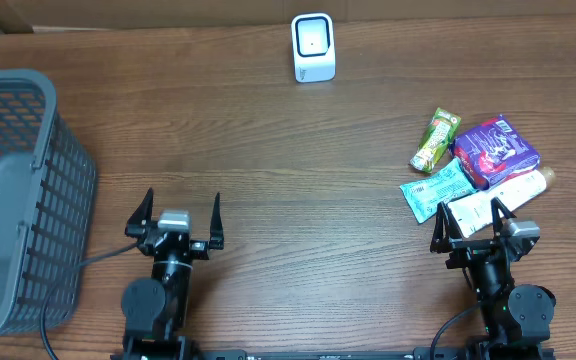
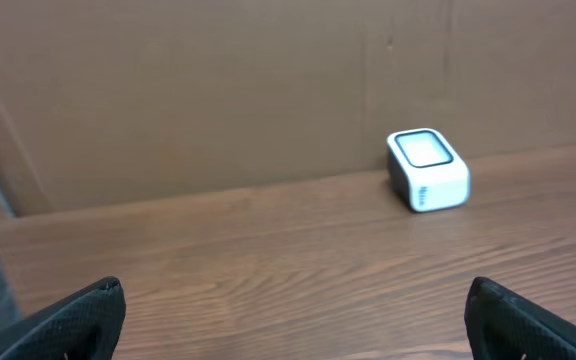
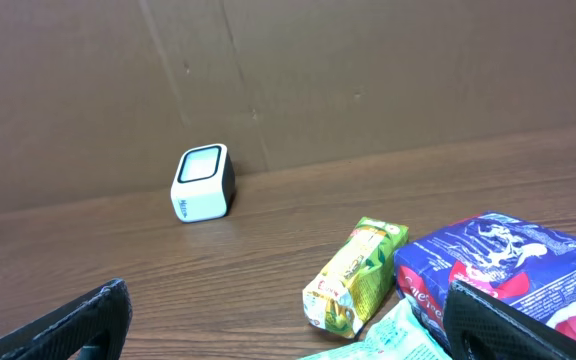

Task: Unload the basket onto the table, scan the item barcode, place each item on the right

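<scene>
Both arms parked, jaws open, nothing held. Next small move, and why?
Probably ease the right gripper forward and down onto the white tube, the item nearest it. It is open and empty, the whole pile lies on its side, the left gripper sits far off, and nothing is at the scanner yet.

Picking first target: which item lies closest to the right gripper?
The white tube, right at the right gripper; purple pack, teal pack and green pack lie beyond.
</scene>
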Robot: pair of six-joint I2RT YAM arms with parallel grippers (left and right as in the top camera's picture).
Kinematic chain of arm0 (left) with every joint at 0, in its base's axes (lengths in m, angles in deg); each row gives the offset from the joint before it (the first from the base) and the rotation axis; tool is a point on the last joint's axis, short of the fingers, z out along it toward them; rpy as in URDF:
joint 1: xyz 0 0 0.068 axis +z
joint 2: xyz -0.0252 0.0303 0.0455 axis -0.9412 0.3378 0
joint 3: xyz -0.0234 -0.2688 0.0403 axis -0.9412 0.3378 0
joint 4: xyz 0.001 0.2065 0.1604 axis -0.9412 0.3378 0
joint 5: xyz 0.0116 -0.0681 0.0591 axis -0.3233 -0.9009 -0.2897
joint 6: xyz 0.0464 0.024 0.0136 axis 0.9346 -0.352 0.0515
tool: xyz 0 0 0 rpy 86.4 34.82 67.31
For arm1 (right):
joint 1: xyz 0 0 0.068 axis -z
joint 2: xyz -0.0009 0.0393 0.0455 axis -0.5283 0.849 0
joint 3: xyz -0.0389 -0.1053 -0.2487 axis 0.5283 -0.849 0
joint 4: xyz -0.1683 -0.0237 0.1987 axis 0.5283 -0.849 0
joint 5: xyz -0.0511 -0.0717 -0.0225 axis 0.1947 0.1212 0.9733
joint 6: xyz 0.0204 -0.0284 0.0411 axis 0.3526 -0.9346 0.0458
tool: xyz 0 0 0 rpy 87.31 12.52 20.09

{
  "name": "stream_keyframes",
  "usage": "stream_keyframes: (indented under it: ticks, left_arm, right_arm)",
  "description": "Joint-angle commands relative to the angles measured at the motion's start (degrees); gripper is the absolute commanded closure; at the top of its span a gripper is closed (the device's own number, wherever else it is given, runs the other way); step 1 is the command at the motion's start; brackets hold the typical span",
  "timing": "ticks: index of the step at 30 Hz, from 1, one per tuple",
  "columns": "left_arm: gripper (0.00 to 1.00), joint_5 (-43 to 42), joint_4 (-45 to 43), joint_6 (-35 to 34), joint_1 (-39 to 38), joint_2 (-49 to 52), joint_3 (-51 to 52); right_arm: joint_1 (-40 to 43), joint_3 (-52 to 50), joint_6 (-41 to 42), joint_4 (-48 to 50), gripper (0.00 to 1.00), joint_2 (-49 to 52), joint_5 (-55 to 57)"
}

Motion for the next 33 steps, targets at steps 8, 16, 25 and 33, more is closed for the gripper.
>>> stream_keyframes:
  ticks: [8,16,25,33]
  left_arm:
    - [0.0,-1.1,8.7,1.7,3.3,-12.8,5.4]
    - [0.0,-1.2,13.4,1.5,3.4,-14.9,5.4]
    - [0.01,-1.2,13.4,1.5,3.4,-14.9,5.4]
    - [0.0,-1.2,13.4,1.5,3.4,-14.9,5.4]
  right_arm:
    - [0.3,-0.6,-0.2,0.3,0.0,-0.6,0.7]
    - [0.3,-0.6,-0.2,0.3,0.0,-0.6,0.7]
    - [0.3,-0.6,-0.2,0.3,0.0,-0.6,0.7]
    - [0.3,-0.6,-0.2,0.3,0.0,-0.6,0.7]
